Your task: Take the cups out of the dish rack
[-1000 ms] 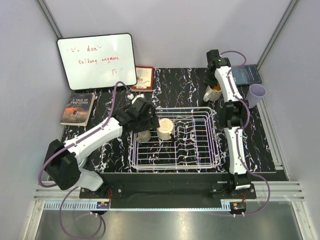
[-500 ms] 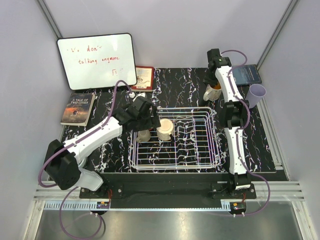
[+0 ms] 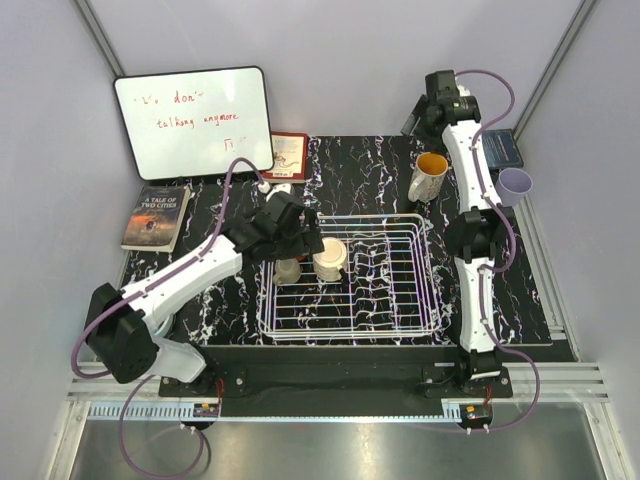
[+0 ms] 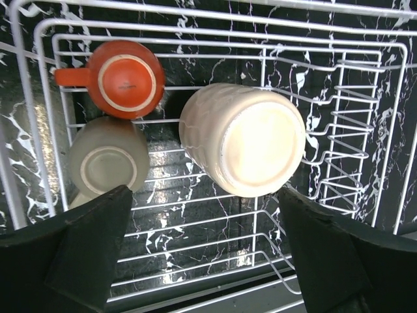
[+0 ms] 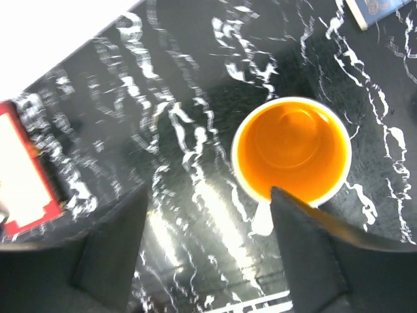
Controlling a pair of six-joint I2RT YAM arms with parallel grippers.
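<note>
The white wire dish rack (image 3: 400, 310) lies mid-table. In the left wrist view its corner holds three upturned cups: an orange one (image 4: 127, 78), a grey-brown one (image 4: 107, 163) and a large cream mug (image 4: 244, 140). My left gripper (image 4: 208, 261) hangs open above them, a finger on each side, touching none. A white mug with an orange inside (image 5: 291, 150) stands upright on the table behind the rack. My right gripper (image 5: 208, 254) is open above and beside it, empty. A lavender tumbler (image 3: 515, 187) stands at the right edge.
A whiteboard (image 3: 195, 120) leans at the back left, with a book (image 3: 157, 215) below it. A red book (image 3: 288, 155) lies behind the rack and a blue book (image 3: 500, 150) at the back right. The enclosure walls stand close on both sides.
My right gripper has opened, let go of the orange-lined mug and lifted up and back from it. My left gripper has opened wider over the rack's cups.
</note>
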